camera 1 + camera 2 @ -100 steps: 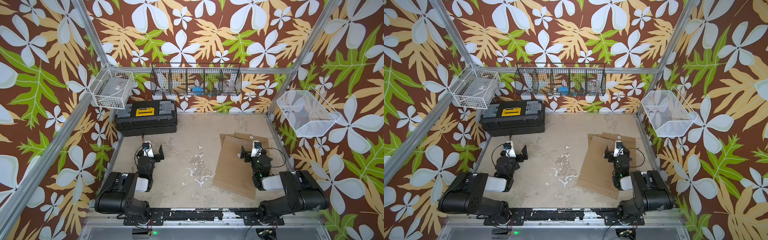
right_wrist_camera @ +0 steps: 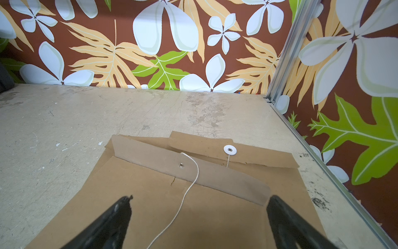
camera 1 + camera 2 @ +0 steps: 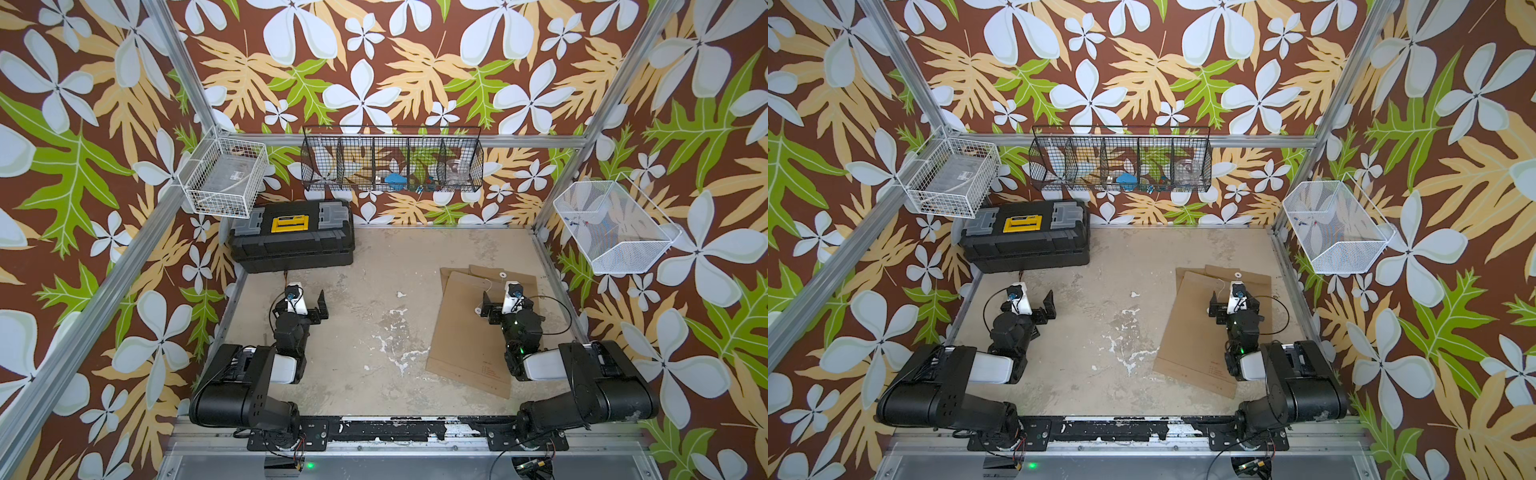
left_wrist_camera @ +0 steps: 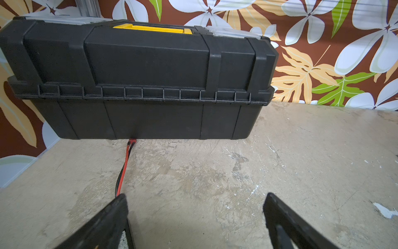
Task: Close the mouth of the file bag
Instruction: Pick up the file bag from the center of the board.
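The brown paper file bag [image 3: 461,332] [image 3: 1192,332] lies flat on the right of the table. In the right wrist view its flap [image 2: 215,174] is turned back, pale inner side up, leaving the mouth open. A white string [image 2: 191,183] trails over it. Beyond the flap is a brown edge with a white disc [image 2: 229,149]. My right gripper [image 3: 505,293] [image 2: 200,197] hangs open just above the file bag [image 2: 150,204], holding nothing. My left gripper [image 3: 305,293] [image 4: 196,196] is open over bare table on the left, far from the bag.
A black toolbox [image 3: 291,237] [image 4: 140,75] stands at the back left, a red-and-black cable [image 4: 125,168] running from under it. A white wire basket [image 3: 226,176], a black wire rack [image 3: 392,164] and a white mesh basket [image 3: 611,226] hang on the walls. A metal rail [image 2: 323,163] borders the bag's right side.
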`<control>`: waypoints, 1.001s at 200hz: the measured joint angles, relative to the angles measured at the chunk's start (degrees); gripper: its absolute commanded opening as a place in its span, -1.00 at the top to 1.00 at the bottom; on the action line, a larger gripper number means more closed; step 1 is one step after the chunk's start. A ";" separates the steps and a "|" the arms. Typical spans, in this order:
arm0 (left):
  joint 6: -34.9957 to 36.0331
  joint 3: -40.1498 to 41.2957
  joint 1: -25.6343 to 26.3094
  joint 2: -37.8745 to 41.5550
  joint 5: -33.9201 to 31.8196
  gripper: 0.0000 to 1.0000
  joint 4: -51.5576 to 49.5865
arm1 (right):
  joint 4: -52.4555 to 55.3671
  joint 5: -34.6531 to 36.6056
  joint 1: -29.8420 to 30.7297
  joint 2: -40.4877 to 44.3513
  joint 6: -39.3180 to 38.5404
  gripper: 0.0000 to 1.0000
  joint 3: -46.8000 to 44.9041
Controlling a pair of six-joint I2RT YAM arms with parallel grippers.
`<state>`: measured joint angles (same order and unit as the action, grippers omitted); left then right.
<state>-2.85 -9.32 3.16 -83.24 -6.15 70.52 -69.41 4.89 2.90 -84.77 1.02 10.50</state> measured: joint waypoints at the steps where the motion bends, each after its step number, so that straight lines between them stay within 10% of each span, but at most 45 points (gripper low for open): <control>1: 0.00 0.00 0.00 0.00 0.00 -0.99 0.00 | 0.00 0.00 0.00 0.00 0.00 -0.99 0.00; 116: 0.00 -0.04 -0.26 1.31 0.02 -0.99 -0.46 | 0.76 1.36 0.35 0.79 0.02 -0.99 0.66; 200: -10.25 -10.75 7.78 27.58 -11.87 -0.99 -23.56 | 50.23 6.45 7.23 19.41 15.61 -0.99 31.08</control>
<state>-13.10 -20.08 10.94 -55.66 -18.02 46.96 -19.18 11.33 10.13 -65.36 16.62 41.58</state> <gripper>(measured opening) 0.997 0.997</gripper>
